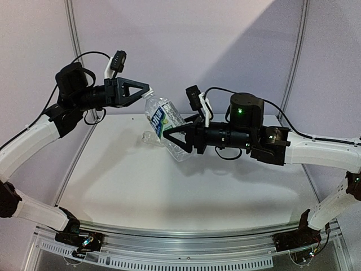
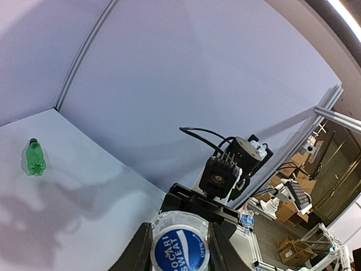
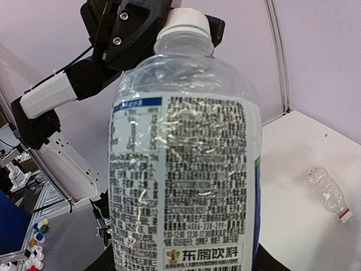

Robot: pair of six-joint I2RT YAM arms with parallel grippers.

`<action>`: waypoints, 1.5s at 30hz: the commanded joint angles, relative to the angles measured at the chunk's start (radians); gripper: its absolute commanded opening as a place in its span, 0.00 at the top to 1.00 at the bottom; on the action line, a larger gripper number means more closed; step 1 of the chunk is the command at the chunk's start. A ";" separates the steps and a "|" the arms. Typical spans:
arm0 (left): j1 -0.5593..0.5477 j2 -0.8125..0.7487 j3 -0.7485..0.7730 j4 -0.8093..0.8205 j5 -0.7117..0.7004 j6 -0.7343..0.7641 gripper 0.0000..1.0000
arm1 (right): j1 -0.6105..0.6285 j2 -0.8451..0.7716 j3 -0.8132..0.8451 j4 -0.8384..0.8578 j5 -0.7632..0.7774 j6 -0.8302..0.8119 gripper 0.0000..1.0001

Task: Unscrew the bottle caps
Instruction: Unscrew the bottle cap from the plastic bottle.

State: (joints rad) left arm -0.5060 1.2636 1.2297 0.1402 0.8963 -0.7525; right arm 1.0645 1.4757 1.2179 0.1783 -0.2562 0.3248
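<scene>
- A labelled clear bottle (image 1: 162, 118) is held in mid-air above the white counter (image 1: 141, 186), between the two arms.
- Its body is grasped by the right hand (image 1: 171, 139), whose fingers are clamped around the lower part of the label.
- Its white cap (image 3: 183, 21) is clenched by the left hand (image 1: 144, 91); in the left wrist view the cap's top is seen pinched between the two fingers.
- The bottle's long axis is tilted, with the cap end raised toward the left arm and the base lowered toward the right arm.
- The left hand is held at a steep angle to that axis.
- A green bottle (image 2: 35, 158) and an unlabelled clear bottle (image 3: 326, 191) are seen lying on the counter, well apart from both hands.
</scene>
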 commanded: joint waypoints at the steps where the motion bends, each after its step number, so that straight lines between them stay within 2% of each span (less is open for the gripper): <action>1: -0.009 0.025 0.001 -0.036 -0.027 -0.006 0.87 | 0.000 0.005 0.022 0.000 0.069 -0.027 1.00; 4: -0.019 0.055 0.061 -0.236 -0.136 0.015 0.85 | 0.006 0.029 0.074 -0.106 0.260 -0.070 1.00; 6: -0.036 0.092 0.138 -0.415 -0.275 0.031 0.88 | 0.034 0.075 0.145 -0.234 0.441 -0.149 1.00; 8: -0.050 0.121 0.186 -0.527 -0.402 0.002 0.90 | 0.062 0.130 0.223 -0.330 0.590 -0.260 1.00; 11: -0.054 0.143 0.189 -0.557 -0.445 -0.064 0.91 | 0.088 0.212 0.306 -0.405 0.709 -0.313 1.00; 14: -0.054 0.145 0.180 -0.580 -0.481 -0.104 0.90 | 0.102 0.243 0.329 -0.411 0.752 -0.358 1.00; 19: -0.054 0.127 0.155 -0.570 -0.488 -0.137 0.84 | 0.106 0.246 0.315 -0.402 0.747 -0.327 1.00; 22: -0.054 0.120 0.145 -0.558 -0.482 -0.142 0.75 | 0.107 0.230 0.289 -0.379 0.731 -0.287 1.00; 24: -0.054 0.116 0.141 -0.540 -0.469 -0.139 0.62 | 0.106 0.215 0.265 -0.357 0.715 -0.282 1.00; 29: -0.052 0.092 0.136 -0.493 -0.446 -0.107 0.20 | 0.106 0.163 0.197 -0.310 0.681 -0.263 1.00; 32: -0.050 0.066 0.134 -0.478 -0.453 -0.082 0.01 | 0.106 0.122 0.148 -0.283 0.678 -0.233 1.00; 39: -0.031 0.009 0.107 -0.443 -0.440 -0.031 0.01 | 0.106 0.035 0.066 -0.236 0.639 -0.192 1.00; 45: -0.014 -0.059 0.075 -0.277 -0.284 0.044 0.01 | 0.094 -0.086 -0.059 -0.086 0.436 -0.146 1.00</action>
State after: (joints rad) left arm -0.5346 1.2415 1.3209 -0.2619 0.5014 -0.7799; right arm 1.1687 1.4715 1.2232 -0.0418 0.3389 0.1268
